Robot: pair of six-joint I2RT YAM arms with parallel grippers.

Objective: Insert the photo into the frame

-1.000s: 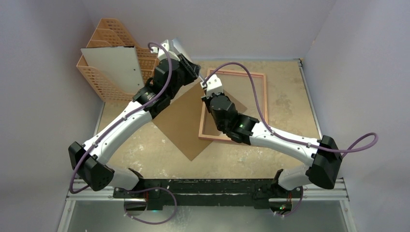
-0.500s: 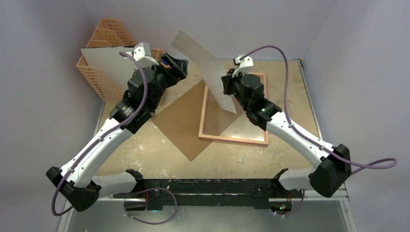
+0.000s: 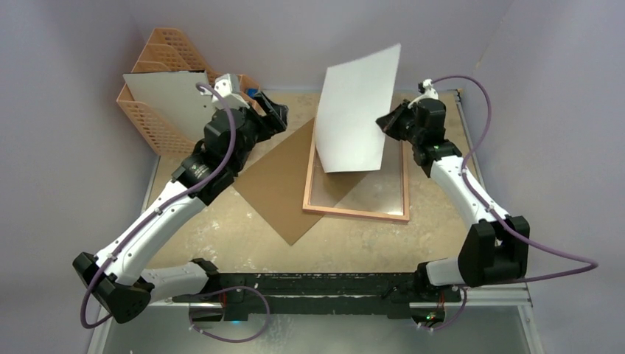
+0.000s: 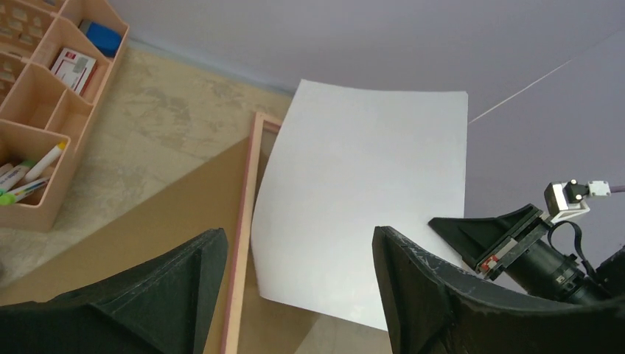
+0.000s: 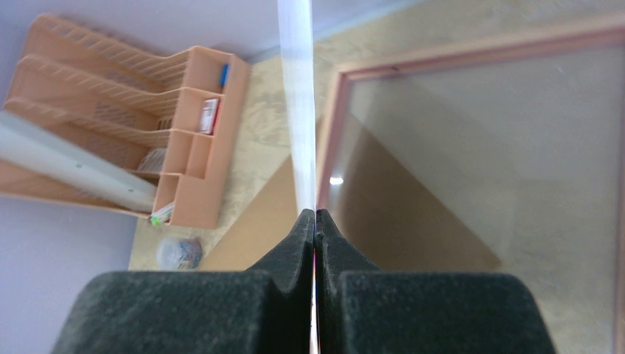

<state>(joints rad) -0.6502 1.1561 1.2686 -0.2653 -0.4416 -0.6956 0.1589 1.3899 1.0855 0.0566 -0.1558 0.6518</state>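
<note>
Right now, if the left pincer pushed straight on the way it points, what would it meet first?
The open left pincer would likely meet the white back of the large rectangular photo print held by the right pincer; depth unclear.

The left arm reaches to the far left, its left claw (image 3: 274,114) spread wide and holding nothing. The right arm stretches far along the right side, its right claw (image 3: 387,122) pointing left, pinched tight on the photo (image 3: 354,110).

High fixed view from behind, facing down; two close wrist views; the frame (image 3: 355,213) common to all.
</note>
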